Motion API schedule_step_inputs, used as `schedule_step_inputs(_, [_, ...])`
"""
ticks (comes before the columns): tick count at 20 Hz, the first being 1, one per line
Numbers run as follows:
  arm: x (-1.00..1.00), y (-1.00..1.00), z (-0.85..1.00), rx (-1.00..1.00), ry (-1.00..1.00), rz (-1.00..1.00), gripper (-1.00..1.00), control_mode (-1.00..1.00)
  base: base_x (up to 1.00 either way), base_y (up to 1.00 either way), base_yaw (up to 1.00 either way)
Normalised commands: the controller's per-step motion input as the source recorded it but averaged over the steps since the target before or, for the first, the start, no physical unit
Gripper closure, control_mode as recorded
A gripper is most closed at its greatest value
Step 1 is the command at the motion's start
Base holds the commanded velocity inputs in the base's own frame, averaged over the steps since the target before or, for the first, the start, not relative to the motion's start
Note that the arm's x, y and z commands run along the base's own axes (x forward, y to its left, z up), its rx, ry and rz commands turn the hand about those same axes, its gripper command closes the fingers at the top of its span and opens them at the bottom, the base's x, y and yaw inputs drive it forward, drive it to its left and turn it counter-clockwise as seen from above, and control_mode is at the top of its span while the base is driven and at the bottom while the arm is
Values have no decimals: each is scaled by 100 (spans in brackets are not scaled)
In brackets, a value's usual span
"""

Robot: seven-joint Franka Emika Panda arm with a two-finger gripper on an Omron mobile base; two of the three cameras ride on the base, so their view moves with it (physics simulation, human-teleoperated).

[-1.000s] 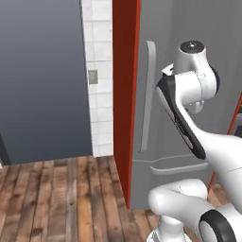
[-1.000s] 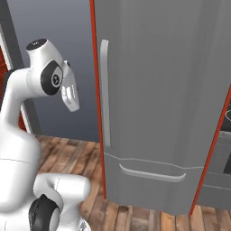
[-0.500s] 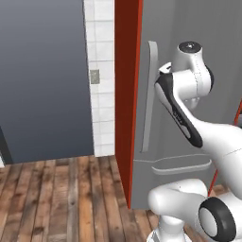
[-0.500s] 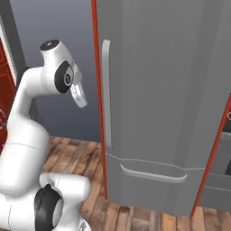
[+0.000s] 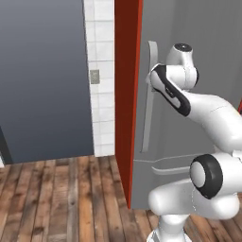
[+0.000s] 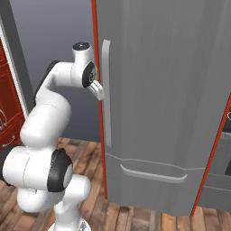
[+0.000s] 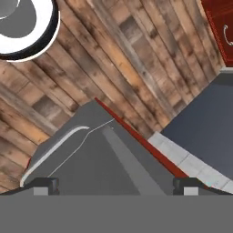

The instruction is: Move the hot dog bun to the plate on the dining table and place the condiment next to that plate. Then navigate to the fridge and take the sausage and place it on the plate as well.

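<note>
The tall grey fridge stands right in front of me with its doors closed. Its long vertical handle runs down the left edge of the upper door, and the same handle shows from the other side. My gripper is raised to the upper part of that handle, close beside it. In the hand view the gripper is open, its fingertips wide apart, looking down along the fridge door to the floor. The sausage, bun, plate, condiment and dining table are out of view.
A red side panel frames the fridge's left edge. Left of it are a white tiled strip and a dark grey wall. Wooden floor lies below. A red cabinet stands at far left.
The arm has moved the gripper a little closer to the fridge's vertical handle. The fridge doors stay closed.
</note>
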Motion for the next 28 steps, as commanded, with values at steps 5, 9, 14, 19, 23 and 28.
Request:
schedule_step_inputs(5, [88,-11,-26,0,-9,25,-100,-100,0,0,0])
schedule_step_inputs(9, [75,0,-11,0,-16,8,-100,-100,0,0,0])
schedule_step_inputs(14, [62,0,-10,0,-15,0,-100,-100,0,0,0])
schedule_step_inputs(19, [25,0,-4,-2,-13,0,-100,-100,0,0,0])
schedule_step_inputs(23, [36,0,-6,-2,-2,0,-100,-100,0,0,0])
schedule_step_inputs(28, [45,0,-12,-3,0,0,-100,-100,0,0,0])
